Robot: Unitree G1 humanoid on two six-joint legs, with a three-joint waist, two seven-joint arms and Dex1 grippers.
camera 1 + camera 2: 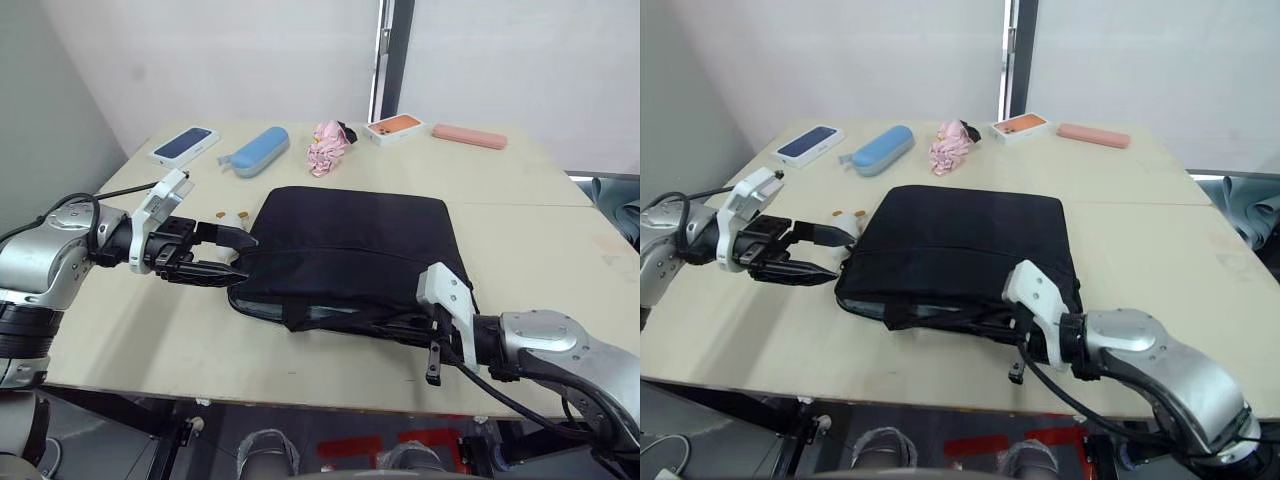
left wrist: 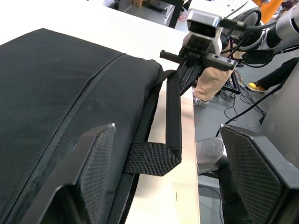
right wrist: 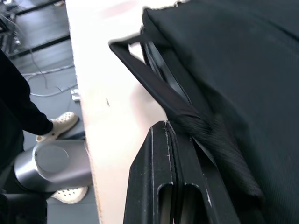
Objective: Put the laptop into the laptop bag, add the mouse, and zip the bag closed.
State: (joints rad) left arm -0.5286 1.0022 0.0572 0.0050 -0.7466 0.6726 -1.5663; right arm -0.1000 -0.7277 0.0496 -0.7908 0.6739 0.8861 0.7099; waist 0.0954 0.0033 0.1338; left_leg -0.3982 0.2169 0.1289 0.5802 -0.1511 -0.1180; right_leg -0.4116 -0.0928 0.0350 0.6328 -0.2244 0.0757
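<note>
Left eye view: the laptop bag [image 1: 350, 245] is seen lying flat on the tabletop [image 1: 520, 215], its open long edge turned toward the near edge. A sliver of the laptop [image 1: 262, 308], grey, is seen inside the near-left corner of that opening. The left tool [image 1: 230, 252] is held at the bag's left end with its fingers apart. A small white and orange thing [image 1: 232, 218] is seen just beyond it, beside the bag's corner.

Right eye view: the right tool [image 1: 1025, 335] is placed at the bag's near right corner, against the strap and zipper edge. Along the far side of the tabletop a blue phone box [image 1: 808, 142], a blue case [image 1: 881, 150], a pink cloth [image 1: 949, 147], an orange phone box [image 1: 1019, 126] and a pink case [image 1: 1093, 135] are laid out.

Left wrist view: the two fingers [image 2: 91, 158] are shown wide apart, nothing between them; one is set over the bag's fabric. A looped handle [image 2: 172, 121] is seen running along the tabletop edge to the right tool.

Right wrist view: the fingers [image 3: 163, 182] are shown pressed together, with the bag's strap [image 3: 159, 91] touching them at one side; whether it is clamped cannot be told. A person's shoes [image 3: 60, 123] are seen on the floor.
</note>
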